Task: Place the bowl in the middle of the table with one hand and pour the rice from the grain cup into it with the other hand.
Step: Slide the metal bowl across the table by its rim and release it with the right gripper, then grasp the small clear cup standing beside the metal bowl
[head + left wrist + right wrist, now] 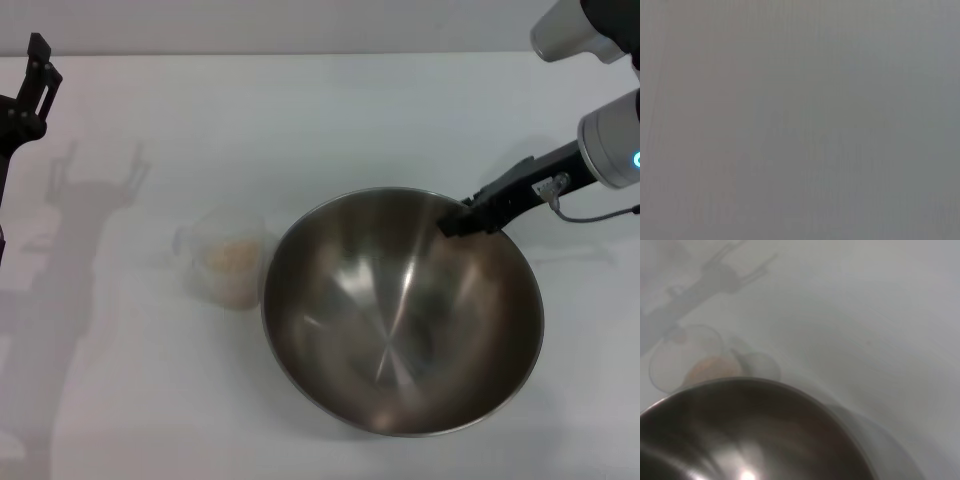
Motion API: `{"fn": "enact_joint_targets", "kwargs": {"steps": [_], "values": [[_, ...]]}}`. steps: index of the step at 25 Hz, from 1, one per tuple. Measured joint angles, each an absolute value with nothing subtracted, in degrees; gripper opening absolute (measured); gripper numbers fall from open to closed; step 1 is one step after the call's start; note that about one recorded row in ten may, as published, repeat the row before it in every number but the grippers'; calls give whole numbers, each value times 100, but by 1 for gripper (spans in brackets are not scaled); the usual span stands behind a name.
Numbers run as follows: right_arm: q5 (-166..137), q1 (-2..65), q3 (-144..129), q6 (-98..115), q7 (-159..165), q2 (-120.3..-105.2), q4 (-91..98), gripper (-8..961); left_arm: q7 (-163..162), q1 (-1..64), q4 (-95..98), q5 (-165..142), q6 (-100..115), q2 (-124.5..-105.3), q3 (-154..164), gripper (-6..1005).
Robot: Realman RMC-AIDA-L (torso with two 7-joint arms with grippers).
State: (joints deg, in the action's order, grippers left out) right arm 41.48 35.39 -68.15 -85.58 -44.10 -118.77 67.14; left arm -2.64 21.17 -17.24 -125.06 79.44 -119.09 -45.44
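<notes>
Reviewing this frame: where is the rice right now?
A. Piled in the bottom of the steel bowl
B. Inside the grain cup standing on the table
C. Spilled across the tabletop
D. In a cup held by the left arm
B. The rice sits inside the grain cup, which stands on the table beside the bowl, whose inside shows bare metal.

The right gripper point(468, 217) reaches in from the upper right of the head view, its dark fingers closed on the bowl point(400, 310) at its far right rim. The left gripper point(30, 85) hangs at the upper left edge, fingers spread, holding nothing.
</notes>
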Motion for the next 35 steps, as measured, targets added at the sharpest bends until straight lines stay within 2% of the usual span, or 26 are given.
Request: {"fn": "enact_joint_targets", "kwargs": {"steps": [3,8,13,22,35], "values": [[4168,3503,-6875,-8547,-4452,-11888,6988,124,-264,2091,-1744,-12506,7944,-11907,-4557,813],[4188,3486,-6985,-8484,-4470,-11892,7377,346,-264,2041,-1760,-12507,7944,-11896,-4563,812],[4147,3468,-7099,-8120,-4474,-11892,7802,476,-264,1982,-1760,-12507,7952,-11891,-4573,810],[3372,3160,-7958,-6205,-4473,-11907,8213,476,-264,1967,-1727,-12506,7962,-11891,-4582,806],[2597,1680,-9803,-326,-4281,-11962,7930,476,-252,2011,-1706,-12507,7945,-11883,-4708,801]]}}
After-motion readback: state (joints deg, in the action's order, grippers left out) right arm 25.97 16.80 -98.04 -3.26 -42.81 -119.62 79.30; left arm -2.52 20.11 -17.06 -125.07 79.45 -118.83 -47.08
